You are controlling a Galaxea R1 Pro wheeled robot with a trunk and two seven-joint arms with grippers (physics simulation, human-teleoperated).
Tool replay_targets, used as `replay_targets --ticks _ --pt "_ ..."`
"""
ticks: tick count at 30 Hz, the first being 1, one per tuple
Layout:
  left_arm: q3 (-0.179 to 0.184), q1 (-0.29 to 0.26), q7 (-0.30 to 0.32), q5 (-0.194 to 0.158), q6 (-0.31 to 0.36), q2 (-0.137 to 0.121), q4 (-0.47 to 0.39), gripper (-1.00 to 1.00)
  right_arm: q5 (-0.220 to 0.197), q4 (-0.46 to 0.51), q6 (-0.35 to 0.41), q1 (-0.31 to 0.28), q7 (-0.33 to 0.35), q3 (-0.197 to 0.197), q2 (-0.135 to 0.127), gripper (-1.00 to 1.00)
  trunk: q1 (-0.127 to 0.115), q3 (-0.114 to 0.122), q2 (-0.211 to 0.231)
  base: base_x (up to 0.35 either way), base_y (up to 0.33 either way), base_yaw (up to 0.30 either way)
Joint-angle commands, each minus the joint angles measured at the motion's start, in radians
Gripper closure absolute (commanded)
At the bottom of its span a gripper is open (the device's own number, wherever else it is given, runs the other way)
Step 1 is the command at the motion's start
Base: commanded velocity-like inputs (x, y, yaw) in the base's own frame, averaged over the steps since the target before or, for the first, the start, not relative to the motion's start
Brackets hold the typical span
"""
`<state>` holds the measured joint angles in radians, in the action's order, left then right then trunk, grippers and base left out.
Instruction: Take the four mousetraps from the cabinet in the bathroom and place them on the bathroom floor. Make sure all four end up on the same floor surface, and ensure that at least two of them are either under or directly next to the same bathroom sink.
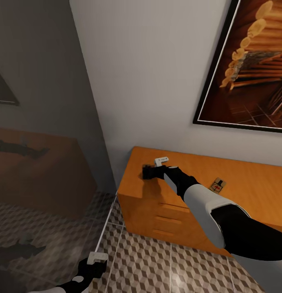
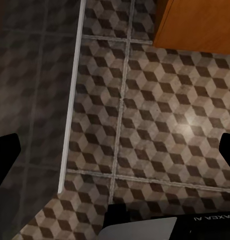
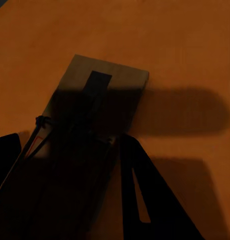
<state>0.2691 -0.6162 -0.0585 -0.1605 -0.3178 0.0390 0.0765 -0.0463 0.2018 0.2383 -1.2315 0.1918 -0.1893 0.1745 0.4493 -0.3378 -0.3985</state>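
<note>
The orange-brown cabinet (image 1: 247, 179) stands against the wall on the cube-patterned bathroom floor (image 1: 157, 264). My right gripper (image 1: 147, 171) is down on the left end of its top. In the right wrist view its fingers (image 3: 139, 190) are drawn in on the near end of a mousetrap (image 3: 115, 75), a tan board lying in dark shade. A second mousetrap (image 1: 217, 186) lies free on the top, further right. My left gripper (image 1: 92, 264) hangs low over the floor (image 2: 144, 125), open and empty. The bathroom sink is out of view.
A glass panel (image 1: 35, 162) with a white edge strip (image 2: 72, 100) stands left of the cabinet and reflects the room. A framed picture (image 1: 247, 69) hangs on the wall above. The cabinet corner (image 2: 194, 25) is near my left gripper.
</note>
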Motion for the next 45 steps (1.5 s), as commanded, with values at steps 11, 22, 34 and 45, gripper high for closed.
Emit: replay_targets --ticks 11,22,34,45 --pt "0.009 -0.002 -0.001 -0.009 -0.007 0.001 0.005 -1.0 -0.004 -0.045 0.007 0.0 0.001 -0.01 0.0 1.0 0.001 -0.002 -0.001 0.0 0.0 0.0" --pt "0.009 -0.002 -0.001 -0.009 -0.007 0.001 0.005 -1.0 -0.003 -0.028 0.009 0.0 -0.001 -0.014 0.0 1.0 0.001 -0.002 -0.001 0.0 0.0 0.0" --pt "0.009 -0.002 -0.001 -0.009 -0.007 0.001 0.005 -1.0 -0.003 0.037 0.033 0.0 -0.003 -0.017 0.0 1.0 0.001 -0.002 -0.001 0.0 0.0 0.0" --pt "0.009 -0.002 -0.001 -0.009 -0.007 0.001 0.005 -1.0 -0.003 0.134 0.112 0.0 -0.003 -0.018 0.0 1.0 0.001 -0.002 -0.001 0.0 0.0 0.0"
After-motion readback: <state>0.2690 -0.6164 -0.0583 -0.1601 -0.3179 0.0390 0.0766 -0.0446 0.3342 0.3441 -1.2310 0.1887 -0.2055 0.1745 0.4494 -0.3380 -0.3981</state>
